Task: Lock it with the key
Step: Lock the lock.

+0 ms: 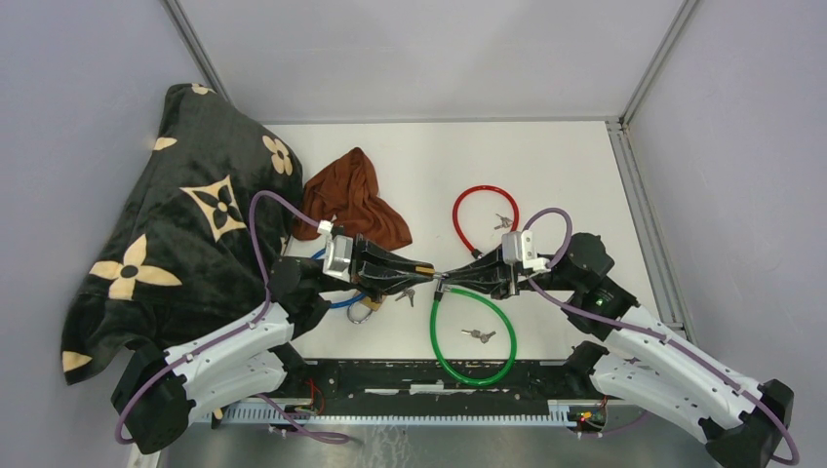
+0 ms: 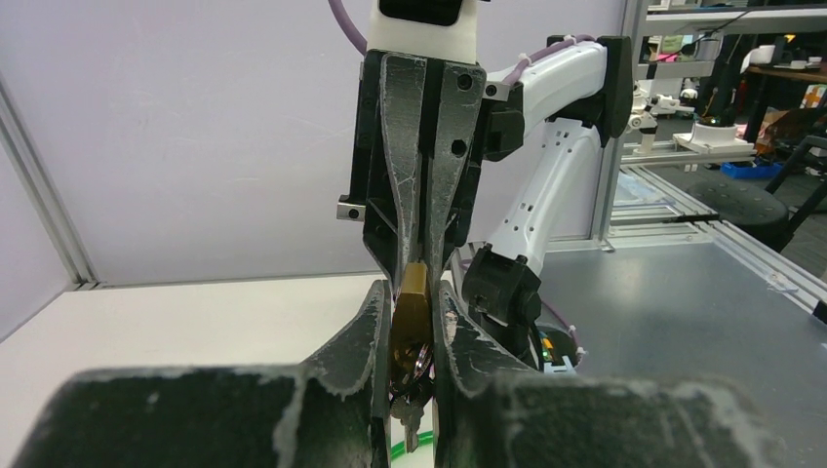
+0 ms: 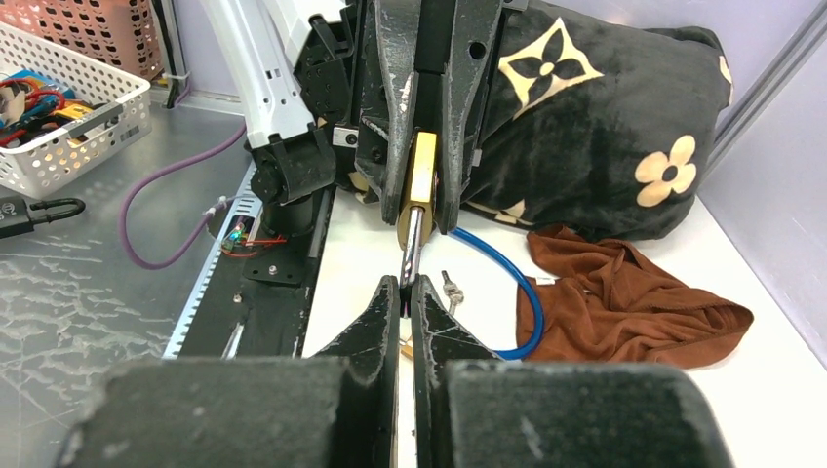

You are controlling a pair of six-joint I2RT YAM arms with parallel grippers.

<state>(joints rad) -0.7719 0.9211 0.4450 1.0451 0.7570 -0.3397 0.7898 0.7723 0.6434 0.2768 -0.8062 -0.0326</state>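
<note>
A brass padlock (image 2: 412,314) is clamped between the fingers of my left gripper (image 2: 410,289), which is shut on it above the table's near middle (image 1: 427,269). A green cable (image 1: 470,336) lock lies on the table toward the front edge. My right gripper (image 3: 410,285) faces it from the right and is shut on the padlock's shackle. The shackle reaches from those fingertips to the top of the padlock (image 3: 421,180). In the top view the right gripper (image 1: 452,282) meets the left one tip to tip. A spare key on a ring hangs under the lock (image 2: 407,414).
A red cable lock (image 1: 485,219) with keys lies behind the right gripper. A blue cable lock (image 1: 346,302) and a loose key (image 1: 405,295) lie under the left arm. Another key (image 1: 478,335) lies inside the green loop. A brown cloth (image 1: 356,200) and black blanket (image 1: 185,234) fill the left.
</note>
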